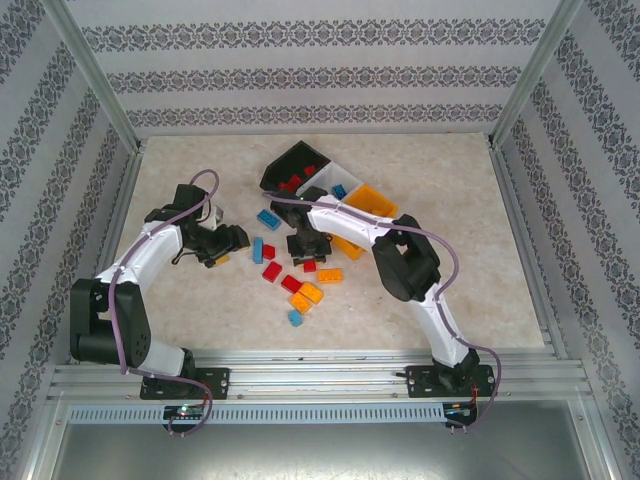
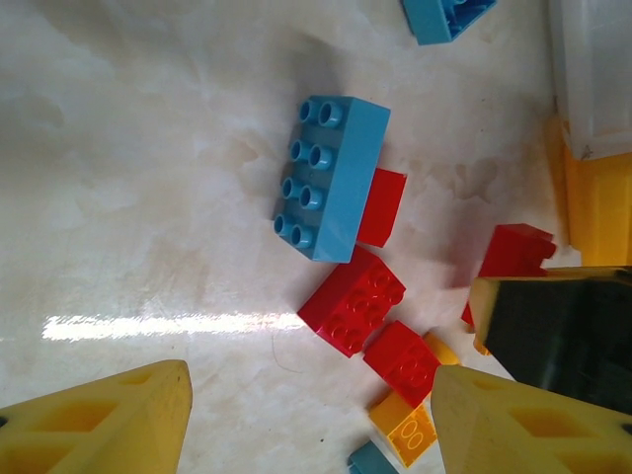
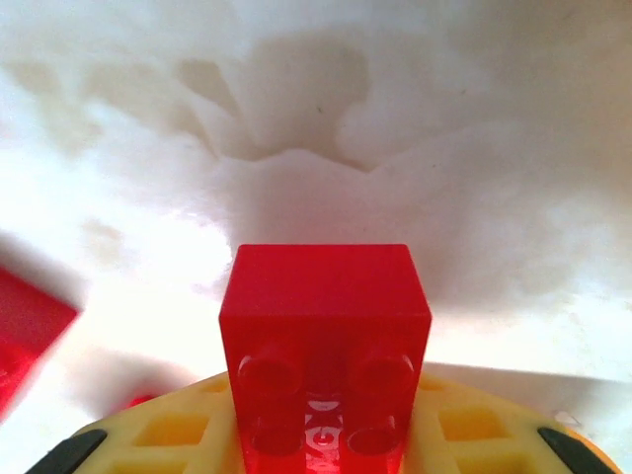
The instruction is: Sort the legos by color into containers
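My right gripper [image 3: 326, 434] is shut on a red lego brick [image 3: 326, 316], studs toward the camera, just above the pale tabletop. In the top view this gripper [image 1: 307, 252] hangs over the scattered legos in mid-table. My left gripper [image 2: 311, 425] stands open, its yellow fingers [image 2: 99, 425] wide apart over bare table. Ahead of it lie a long blue brick [image 2: 331, 178], several red bricks [image 2: 353, 298] and an orange brick [image 2: 410, 427]. The containers stand at the back: black [image 1: 300, 158], white [image 1: 322, 180], orange [image 1: 380, 203].
Loose bricks lie between the arms: blue [image 1: 268, 218], red [image 1: 272, 270], orange [image 1: 310, 294], blue [image 1: 295, 317]. Red bricks lie in the black bin and a blue one in the white bin. Patterned walls enclose the table on three sides.
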{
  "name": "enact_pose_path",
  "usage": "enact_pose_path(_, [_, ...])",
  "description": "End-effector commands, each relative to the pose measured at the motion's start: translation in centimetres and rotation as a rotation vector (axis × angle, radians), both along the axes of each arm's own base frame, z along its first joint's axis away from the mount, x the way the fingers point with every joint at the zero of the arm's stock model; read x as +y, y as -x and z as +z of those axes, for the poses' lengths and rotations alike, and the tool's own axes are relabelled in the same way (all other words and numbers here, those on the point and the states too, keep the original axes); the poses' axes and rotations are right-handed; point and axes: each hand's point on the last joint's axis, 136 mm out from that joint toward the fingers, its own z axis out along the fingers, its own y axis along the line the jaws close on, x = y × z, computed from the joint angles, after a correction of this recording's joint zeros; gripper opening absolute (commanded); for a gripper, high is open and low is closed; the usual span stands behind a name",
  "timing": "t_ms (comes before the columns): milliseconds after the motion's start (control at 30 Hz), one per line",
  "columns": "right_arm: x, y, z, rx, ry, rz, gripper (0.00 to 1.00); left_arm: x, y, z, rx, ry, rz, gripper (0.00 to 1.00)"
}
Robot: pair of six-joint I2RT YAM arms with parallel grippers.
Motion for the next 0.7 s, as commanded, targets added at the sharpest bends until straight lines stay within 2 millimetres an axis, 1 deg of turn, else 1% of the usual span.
enact_pose_path(0, [0.5, -2.7, 6.4, -0.141, -0.099, -0.020, 0.33, -0.3, -0.5, 0.9, -0.043, 0.039, 0.007, 0.66])
enact_pose_path(133, [0.2, -5.6, 11.2, -0.219, -0.195, -0.083, 0.33, -0.6, -0.9, 1.2, -0.049, 0.053, -0.014, 0.66])
enact_pose_path(200, [-0.1, -7.1, 13.2, -0.253, -0.247, -0.121, 0.33, -0.7, -1.1, 1.5, -0.056, 0.060, -0.019, 0.66])
enact_pose_path(300, [-0.1, -9.6, 15.2, -0.275, -0.345, -0.187, 0.34, -0.9, -1.1, 1.7, -0.066, 0.065, -0.035, 0.66])
enact_pose_path(367, [-0.1, -11.6, 15.6, -0.278, -0.403, -0.239, 0.34, -0.9, -1.0, 1.5, -0.060, 0.060, -0.047, 0.66])
enact_pose_path(500, [0.0, -16.2, 15.3, -0.268, -0.532, -0.362, 0.34, -1.0, -1.1, 0.9, -0.039, 0.065, -0.059, 0.66])
enact_pose_path(633, [-0.2, -20.9, 13.7, -0.274, -0.608, -0.449, 0.34, -1.2, -1.3, 1.1, -0.026, 0.076, -0.071, 0.66])
enact_pose_path(667, [-0.2, -21.8, 13.3, -0.277, -0.624, -0.460, 0.34, -1.3, -1.3, 1.1, -0.030, 0.074, -0.085, 0.66])
